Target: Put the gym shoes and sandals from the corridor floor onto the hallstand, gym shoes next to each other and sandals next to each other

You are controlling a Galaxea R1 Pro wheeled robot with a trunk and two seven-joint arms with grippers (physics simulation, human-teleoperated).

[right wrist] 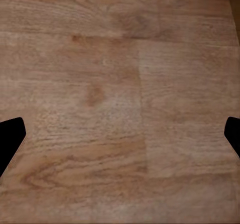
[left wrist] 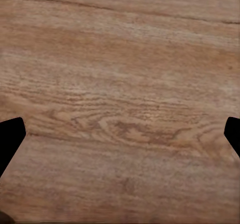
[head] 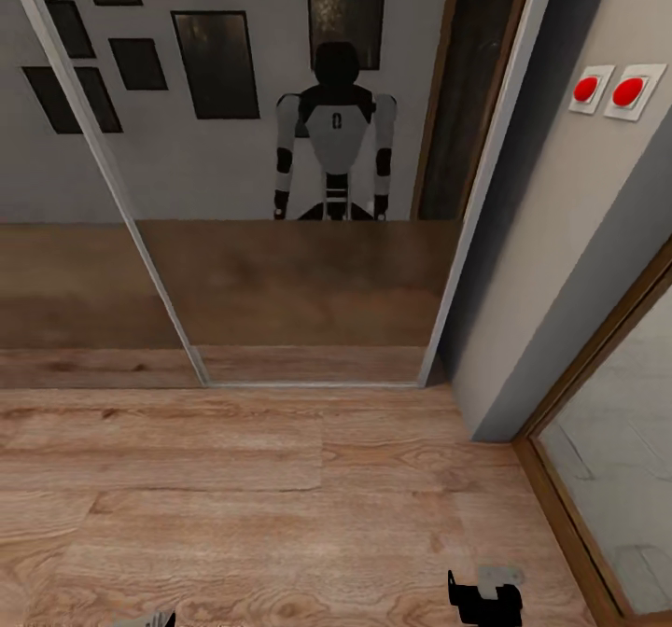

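Both grippers, left (left wrist: 120, 131) and right (right wrist: 120, 131), hang wide open and empty over the corridor floor (head: 280, 478), mirror (head: 299, 235) filling the frame's upper middle.

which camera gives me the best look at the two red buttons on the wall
The head view. The two red buttons sit on white plates on the grey wall at upper right, beside the mirror. Both wrist views look down at the wood-plank floor, so they give nothing of the buttons.

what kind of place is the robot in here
Most likely an indoor corridor: wood-plank floor, a tall mirror on the wall reflecting the robot and framed pictures, and two red wall buttons beside a doorway.
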